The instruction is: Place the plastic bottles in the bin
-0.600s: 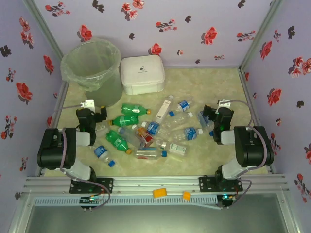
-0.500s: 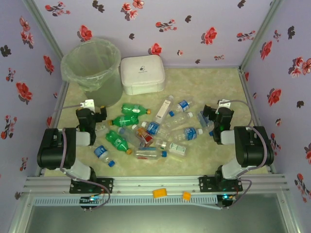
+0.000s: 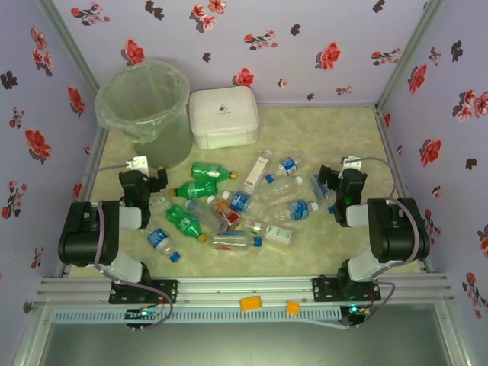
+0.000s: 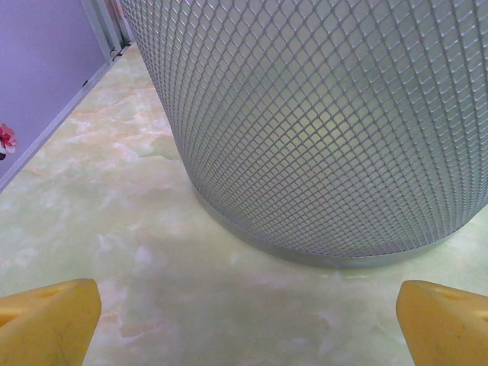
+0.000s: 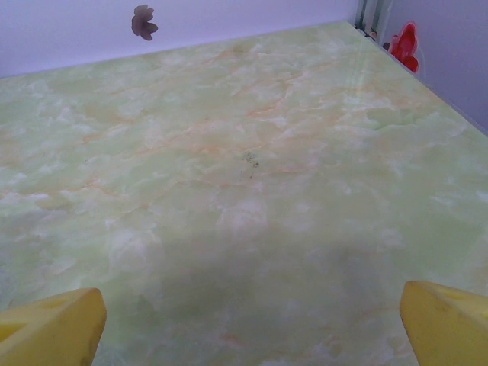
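Several plastic bottles point(image 3: 229, 204) lie in a loose heap in the middle of the marbled table: green ones point(image 3: 207, 171) with orange caps, clear ones with blue labels point(image 3: 300, 210), one blue-labelled point(image 3: 160, 241) lying apart at the near left. The bin point(image 3: 145, 107), lined with a clear bag, stands at the far left; its meshed wall point(image 4: 320, 114) looms close in the left wrist view. My left gripper point(image 3: 143, 169) point(image 4: 248, 328) is open just short of the bin's base, nothing between its yellow fingertips point(image 4: 46, 324). My right gripper point(image 3: 343, 171) point(image 5: 252, 328) is open over bare table at the heap's right.
A white rounded box point(image 3: 223, 116) sits beside the bin at the back. Flowered walls close the table on three sides, with metal corner posts point(image 5: 370, 19). Bare table point(image 5: 244, 152) stretches ahead of the right gripper.
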Robot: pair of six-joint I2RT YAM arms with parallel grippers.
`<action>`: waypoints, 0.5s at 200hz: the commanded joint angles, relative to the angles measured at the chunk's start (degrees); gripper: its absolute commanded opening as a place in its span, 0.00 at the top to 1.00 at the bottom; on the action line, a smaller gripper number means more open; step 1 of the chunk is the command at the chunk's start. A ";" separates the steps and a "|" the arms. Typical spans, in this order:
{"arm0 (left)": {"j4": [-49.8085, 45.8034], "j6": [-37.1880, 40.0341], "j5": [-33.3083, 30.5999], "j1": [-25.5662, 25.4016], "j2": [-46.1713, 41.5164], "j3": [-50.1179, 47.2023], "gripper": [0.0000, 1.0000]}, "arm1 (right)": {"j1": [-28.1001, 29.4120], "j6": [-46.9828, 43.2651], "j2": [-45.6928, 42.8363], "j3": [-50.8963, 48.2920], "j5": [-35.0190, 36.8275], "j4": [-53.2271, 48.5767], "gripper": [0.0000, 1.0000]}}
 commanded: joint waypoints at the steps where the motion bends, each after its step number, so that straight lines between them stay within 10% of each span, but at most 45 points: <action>1: 0.19 0.04 0.80 0.47 -0.20 0.84 0.00 | -0.49 -0.69 0.60 1.32 -0.82 -0.36 0.00; 100: 0.69 0.28 0.52 0.32 -0.25 0.51 0.00 | -0.36 -0.99 0.18 0.43 -0.17 0.87 0.00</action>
